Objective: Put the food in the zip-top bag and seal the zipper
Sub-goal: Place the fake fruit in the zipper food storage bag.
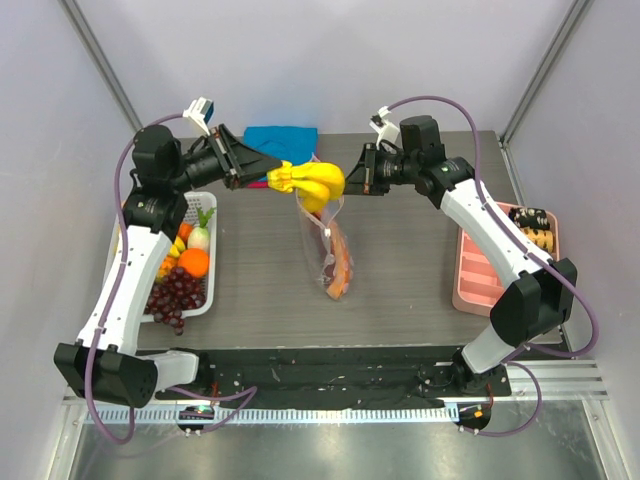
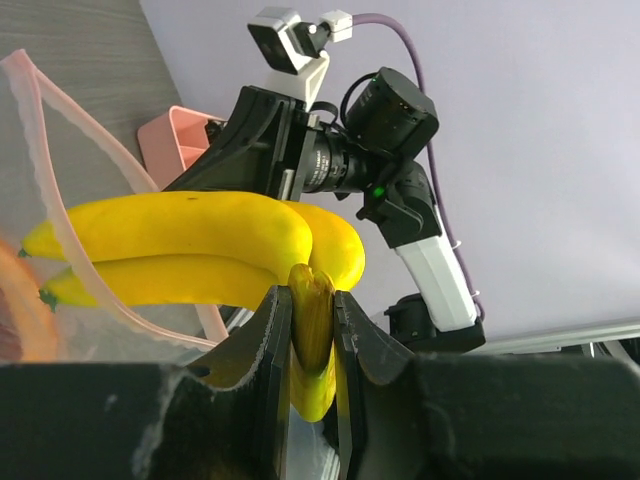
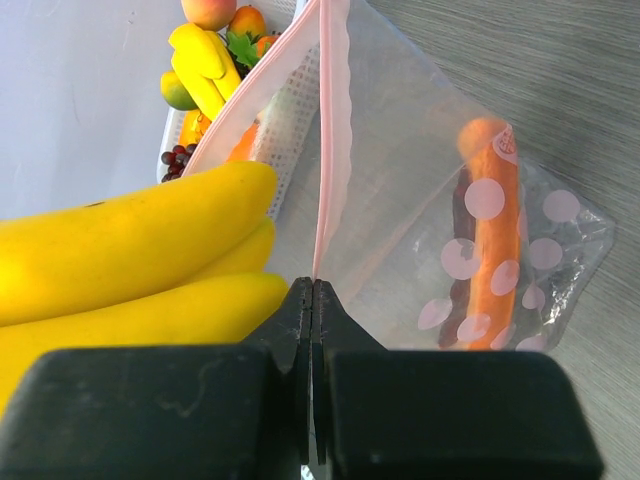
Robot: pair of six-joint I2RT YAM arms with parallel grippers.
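Right now a glossy yellow banana bunch [image 1: 312, 183] hangs at upper centre, at the open mouth of the clear pink-dotted bag [image 1: 335, 262], which holds a carrot [image 3: 490, 230]. The left fingers [image 2: 268, 345], narrowly parted, pinch its stem. The right fingers [image 3: 288, 335] clamp tight on the bag's pink zipper strip [image 3: 333, 150].

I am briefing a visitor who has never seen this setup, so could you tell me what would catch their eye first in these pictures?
The bright yellow banana bunch stands out at the centre of the overhead view, held by its stem in the left gripper right at the mouth of the zip-top bag. The right gripper pinches the bag's pink zipper, and an orange carrot already lies inside.
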